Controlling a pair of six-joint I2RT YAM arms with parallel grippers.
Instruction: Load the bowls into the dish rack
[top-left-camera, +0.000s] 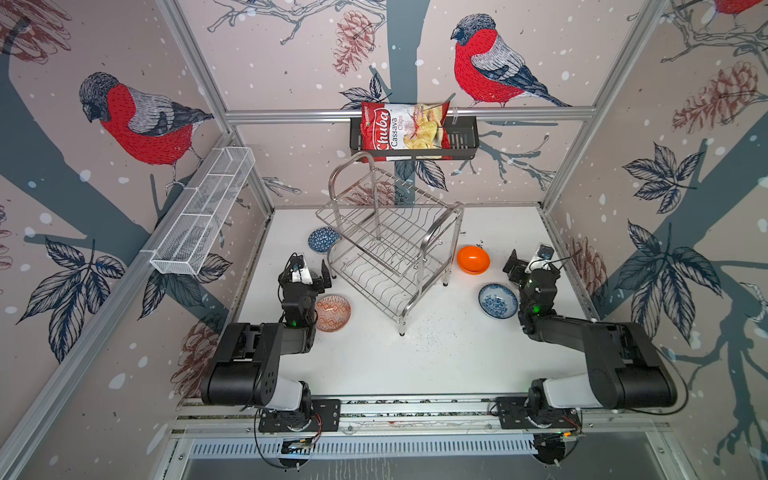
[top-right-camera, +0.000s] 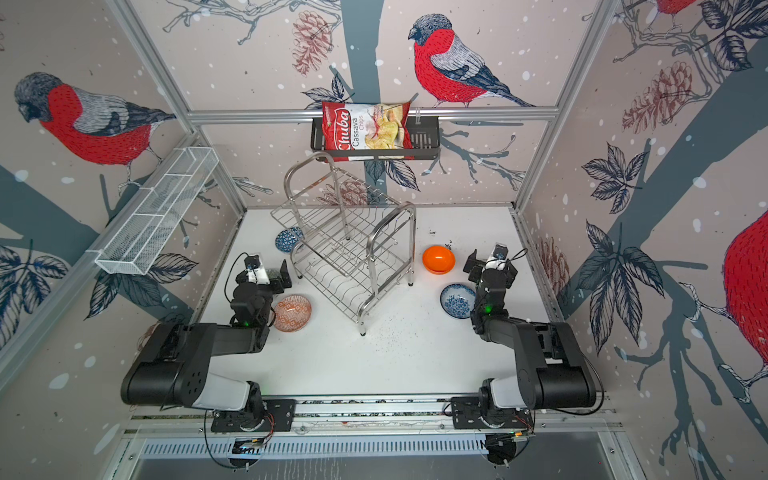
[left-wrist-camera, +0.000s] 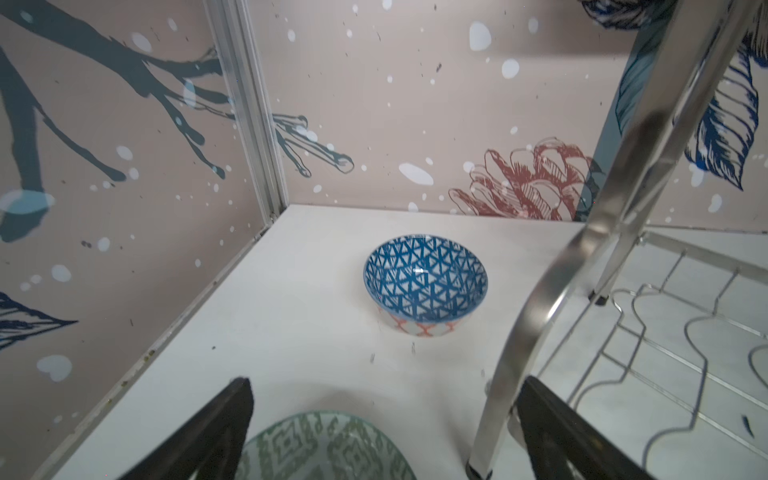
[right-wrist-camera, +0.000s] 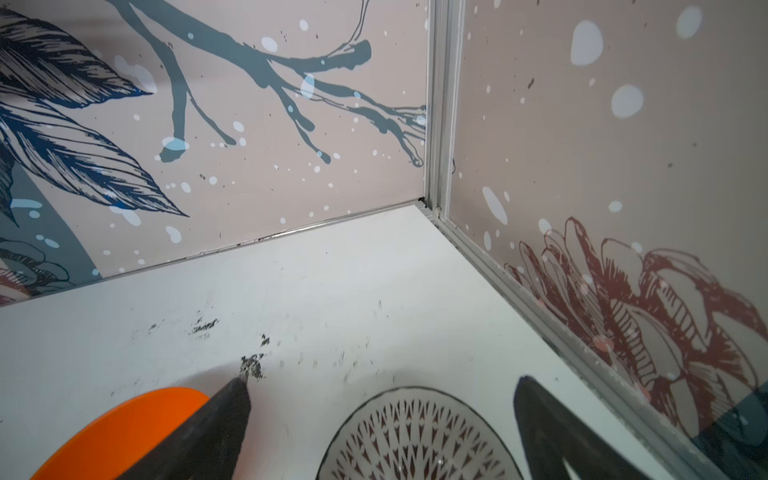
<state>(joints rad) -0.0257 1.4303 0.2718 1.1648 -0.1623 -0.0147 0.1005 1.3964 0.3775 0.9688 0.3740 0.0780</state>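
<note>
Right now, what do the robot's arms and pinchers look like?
The left arm and right arm are chunky black tubes with white covers near the base, tiny green lights and thin black cables. The left gripper and right gripper each have two flat, pointed black fingers.

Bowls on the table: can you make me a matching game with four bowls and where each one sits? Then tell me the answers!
Bowls:
1. plain orange bowl
2. blue triangle-pattern bowl
3. orange-red patterned bowl
4. blue-and-white flowered bowl

Places around the dish rack, in a top view:
A. left of it, toward the back
B. right of it, toward the front
C. right of it, farther back
D. left of it, toward the front

Pairs: 1-C, 2-A, 3-D, 4-B.
</note>
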